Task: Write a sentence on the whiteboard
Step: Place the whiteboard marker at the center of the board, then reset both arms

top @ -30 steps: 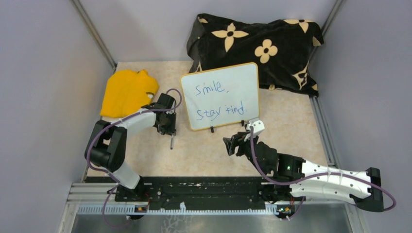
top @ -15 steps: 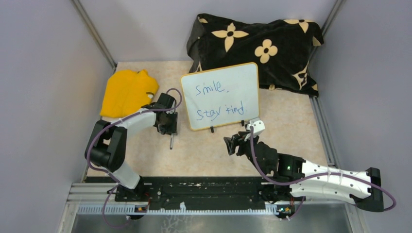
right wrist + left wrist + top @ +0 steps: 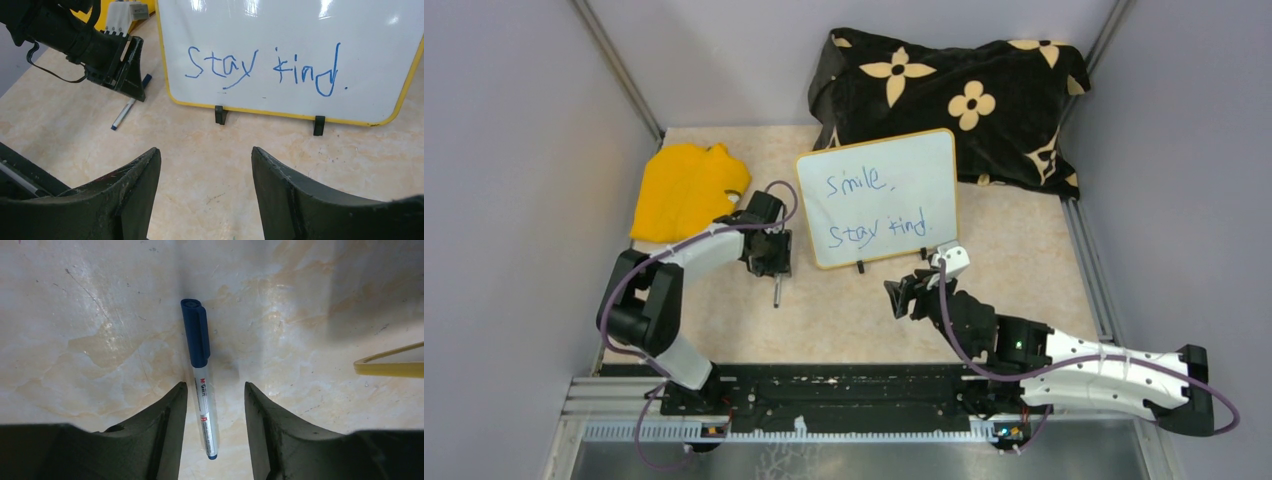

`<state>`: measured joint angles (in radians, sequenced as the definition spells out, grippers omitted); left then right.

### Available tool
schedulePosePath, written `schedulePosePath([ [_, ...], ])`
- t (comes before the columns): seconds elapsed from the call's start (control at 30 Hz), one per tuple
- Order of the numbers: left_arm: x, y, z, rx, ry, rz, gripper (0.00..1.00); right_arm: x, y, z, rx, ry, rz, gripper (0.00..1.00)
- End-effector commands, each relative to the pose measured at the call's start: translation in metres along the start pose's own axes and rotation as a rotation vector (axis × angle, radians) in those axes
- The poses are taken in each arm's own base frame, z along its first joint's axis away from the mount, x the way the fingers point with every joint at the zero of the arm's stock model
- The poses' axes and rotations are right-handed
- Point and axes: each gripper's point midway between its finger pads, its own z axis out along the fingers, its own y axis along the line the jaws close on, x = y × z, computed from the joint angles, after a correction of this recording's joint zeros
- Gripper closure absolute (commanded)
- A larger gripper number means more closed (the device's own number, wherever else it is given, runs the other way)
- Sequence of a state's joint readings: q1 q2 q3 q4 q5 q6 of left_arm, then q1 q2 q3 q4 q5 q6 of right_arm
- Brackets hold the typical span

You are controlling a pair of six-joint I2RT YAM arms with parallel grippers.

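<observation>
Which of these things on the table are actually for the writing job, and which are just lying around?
For the job: the whiteboard, the blue sentence written on it, the capped marker.
Just lying about: the yellow cloth, the black flowered cloth at the back.

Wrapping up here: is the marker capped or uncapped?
Capped. The marker lies flat on the table, its blue cap seated on the far end.

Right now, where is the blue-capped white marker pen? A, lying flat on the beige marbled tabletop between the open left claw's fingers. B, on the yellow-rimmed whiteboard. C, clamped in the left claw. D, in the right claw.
A: the marker pen lies flat on the tabletop, with a gap to the open left claw on either side.
</observation>
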<state>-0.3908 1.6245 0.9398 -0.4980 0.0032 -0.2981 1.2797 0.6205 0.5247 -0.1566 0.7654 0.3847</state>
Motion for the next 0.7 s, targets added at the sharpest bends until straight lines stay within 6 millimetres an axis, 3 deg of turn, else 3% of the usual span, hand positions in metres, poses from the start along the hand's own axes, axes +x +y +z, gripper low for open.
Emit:
schedulePosePath([
  [0.0, -0.012, -0.008, -0.014, 0.052, -0.063, -0.007, 0.46, -0.033, 0.007, -0.003, -0.016, -0.063, 0.049, 0.35],
  [0.13, -0.024, -0.008, -0.031, 0.057, -0.15, -0.019, 0.3, -0.044, 0.005, -0.005, -0.005, -0.076, 0.035, 0.35],
  [0.3, -0.039, -0.004, -0.054, 0.042, -0.271, -0.037, 0.15, -0.072, -0.001, -0.011, 0.024, -0.121, -0.028, 0.35],
  [0.53, -0.068, 0.003, -0.108, 0.042, -0.541, -0.069, 0.09, -0.132, -0.014, -0.027, 0.093, -0.217, -0.09, 0.34],
  [0.67, -0.077, 0.003, -0.135, 0.077, -0.671, -0.094, 0.08, -0.146, -0.016, -0.031, 0.109, -0.228, -0.084, 0.34],
])
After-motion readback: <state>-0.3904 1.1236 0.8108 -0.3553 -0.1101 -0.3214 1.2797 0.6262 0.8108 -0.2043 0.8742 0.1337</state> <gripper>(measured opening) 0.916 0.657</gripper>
